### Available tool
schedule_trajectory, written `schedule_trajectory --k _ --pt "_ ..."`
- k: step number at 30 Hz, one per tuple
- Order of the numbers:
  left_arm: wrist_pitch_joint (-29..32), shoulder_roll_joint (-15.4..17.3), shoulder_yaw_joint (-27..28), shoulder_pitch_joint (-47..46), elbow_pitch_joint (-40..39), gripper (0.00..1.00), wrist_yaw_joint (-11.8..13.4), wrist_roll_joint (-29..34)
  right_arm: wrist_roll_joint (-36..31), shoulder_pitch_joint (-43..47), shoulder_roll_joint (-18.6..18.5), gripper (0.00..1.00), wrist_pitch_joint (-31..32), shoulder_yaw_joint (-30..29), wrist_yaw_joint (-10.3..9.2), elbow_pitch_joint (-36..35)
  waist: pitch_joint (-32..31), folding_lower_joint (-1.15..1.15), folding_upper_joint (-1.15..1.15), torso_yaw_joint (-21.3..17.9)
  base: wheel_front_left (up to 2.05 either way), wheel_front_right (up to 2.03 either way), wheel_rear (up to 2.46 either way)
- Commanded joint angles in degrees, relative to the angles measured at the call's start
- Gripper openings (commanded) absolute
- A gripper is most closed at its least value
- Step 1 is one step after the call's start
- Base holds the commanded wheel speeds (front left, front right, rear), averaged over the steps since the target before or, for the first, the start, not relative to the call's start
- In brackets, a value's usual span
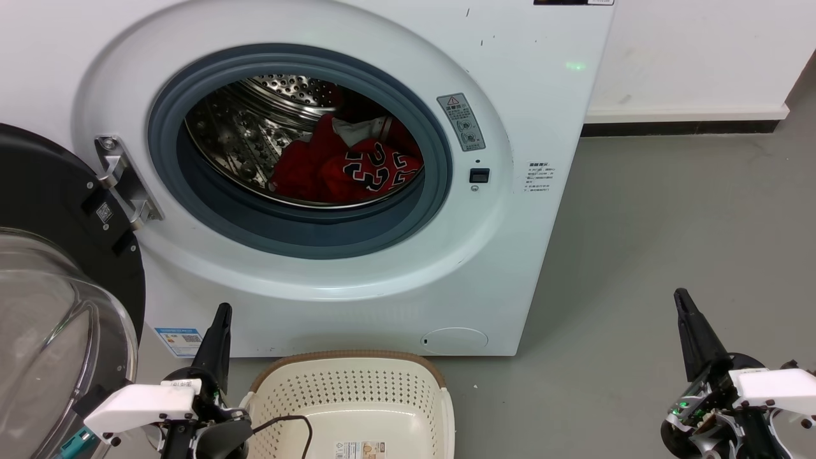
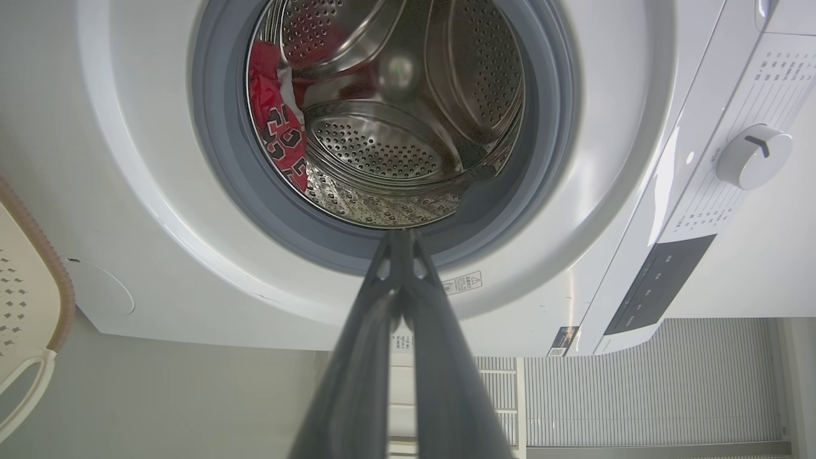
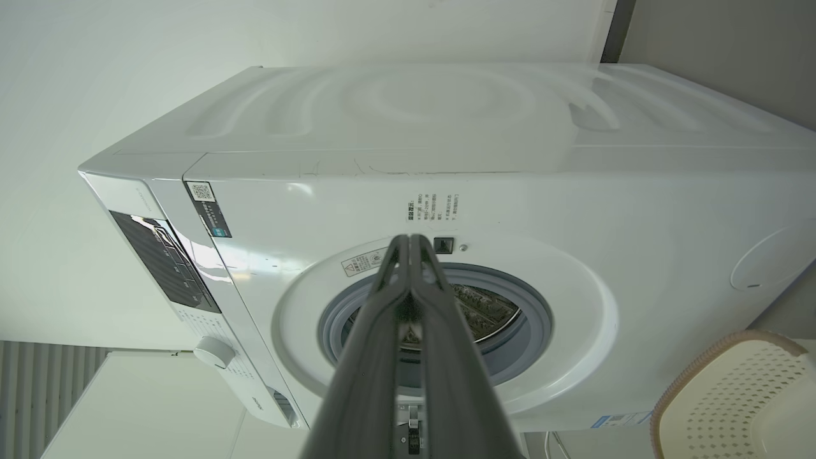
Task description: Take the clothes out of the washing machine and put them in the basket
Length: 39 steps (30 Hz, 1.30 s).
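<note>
Nothing moved yet, we judge. Clothes (image 1: 347, 162) lie in the washing machine (image 1: 408, 299) drum, 12 o'clock, door (image 1: 60, 210) open. Basket (image 1: 350, 389) at 6 o'clock, no garment seen inside. Left gripper (image 1: 222, 310) at 7, right gripper (image 1: 681, 295) at 4, fingers pressed together, holding nothing.

Your head camera looks forward and down, close on the large white front-loading washing machine (image 1: 542, 64). Both wrist cameras sit low, rolled sideways, facing its front, the left one nearer. All three share its grey-rimmed porthole (image 1: 299, 239) and the cream perforated plastic basket (image 1: 357, 389).
</note>
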Motion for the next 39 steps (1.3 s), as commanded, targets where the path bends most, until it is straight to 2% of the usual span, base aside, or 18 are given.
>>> schedule_trajectory --k 1,18,19,23,26,34,39 --pt "0.2 -0.1 0.2 -0.4 0.0 0.0 -0.2 0.2 -0.3 -0.7 0.2 0.0 0.1 0.0 0.0 0.1 0.0 0.0 0.0 0.0 0.0 0.0 0.0" --pt "0.2 -0.2 0.2 -0.4 0.0 0.0 -0.2 0.2 -0.3 -0.7 0.2 0.0 0.0 0.0 0.0 0.1 0.0 0.0 0.0 0.0 0.0 0.0 0.0" --pt "-0.1 0.0 -0.1 0.1 0.2 1.0 0.0 0.0 0.0 0.1 0.0 1.0 0.0 0.0 0.01 0.1 0.0 0.0 0.0 0.0 0.0 0.0 0.0" --pt "-0.5 -0.1 -0.4 1.4 1.3 1.0 0.0 0.1 -0.1 1.4 0.1 1.0 -0.4 0.2 0.0 1.4 0.0 0.0 0.0 0.0 0.0 0.0 0.0" --pt "-2.0 -0.1 -0.1 1.8 0.4 1.0 0.0 2.7 -2.5 1.9 0.1 1.0 -1.9 -0.1 0.0 1.1 0.0 0.0 0.0 0.0 0.0 0.0 0.0" --pt "-3.9 -0.1 0.2 1.9 -2.6 1.0 1.6 11.0 -12.9 2.5 0.1 1.0 -3.8 -0.6 0.0 -2.2 0.2 0.0 0.0 -0.1 0.0 0.0 0.0" --pt "-5.4 -0.1 -1.2 2.6 -5.1 1.0 3.8 19.7 -22.3 3.3 0.1 1.0 -5.4 0.1 0.0 -5.0 0.3 0.0 0.0 -0.1 0.0 0.0 0.0"
